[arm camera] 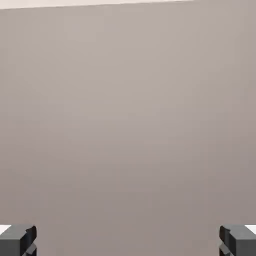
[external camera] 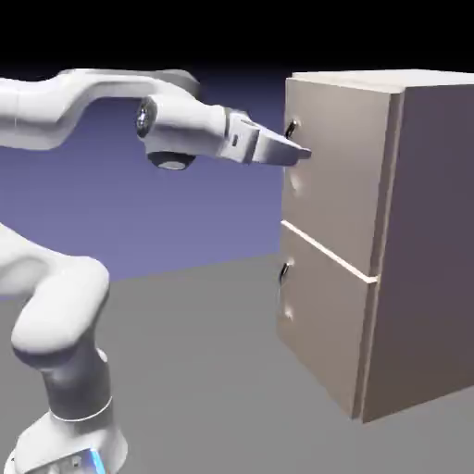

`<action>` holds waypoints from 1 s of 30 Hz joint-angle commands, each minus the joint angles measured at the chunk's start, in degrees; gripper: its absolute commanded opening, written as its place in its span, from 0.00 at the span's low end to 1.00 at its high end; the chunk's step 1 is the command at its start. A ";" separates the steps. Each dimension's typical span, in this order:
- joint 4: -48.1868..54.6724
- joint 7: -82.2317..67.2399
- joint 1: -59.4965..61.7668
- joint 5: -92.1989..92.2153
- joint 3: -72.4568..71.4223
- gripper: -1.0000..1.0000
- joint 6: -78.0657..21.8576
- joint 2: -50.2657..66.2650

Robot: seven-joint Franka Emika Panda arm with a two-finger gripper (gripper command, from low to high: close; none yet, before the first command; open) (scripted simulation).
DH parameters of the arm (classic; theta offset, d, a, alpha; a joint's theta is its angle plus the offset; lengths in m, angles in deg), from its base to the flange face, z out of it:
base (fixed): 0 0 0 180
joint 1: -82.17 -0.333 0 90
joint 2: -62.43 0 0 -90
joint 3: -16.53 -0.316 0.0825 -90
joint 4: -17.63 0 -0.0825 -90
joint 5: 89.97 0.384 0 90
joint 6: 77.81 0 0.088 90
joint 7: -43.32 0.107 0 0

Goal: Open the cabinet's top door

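Note:
The beige cabinet (external camera: 433,250) stands at the right of the exterior view. On its top door (external camera: 341,180), a small dark handle (external camera: 293,127) sits near the upper left edge. My gripper (external camera: 301,154) points level at that door, its tips at the panel beside the handle. The hand view is filled by flat beige door wood (arm camera: 128,125), and the handle does not show there. My gripper (arm camera: 128,244) is open: both grey fingertips (arm camera: 18,241) stand far apart at the bottom corners with nothing between them.
The shorter lower door (external camera: 324,324) has its own small dark handle (external camera: 284,272). A pale seam (external camera: 329,250) separates the two doors. The grey floor (external camera: 204,370) runs from the robot's base to the cabinet's foot.

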 commanded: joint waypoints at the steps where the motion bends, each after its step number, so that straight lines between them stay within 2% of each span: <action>1: 0.35 -1.66 0.65 2.50 -0.93 0.50 0.04 -0.49; 27: 9.33 -44.67 17.59 67.29 -25.08 0.50 1.02 -13.30; 30: 10.76 -45.22 19.95 68.22 -26.28 0.50 0.26 -12.72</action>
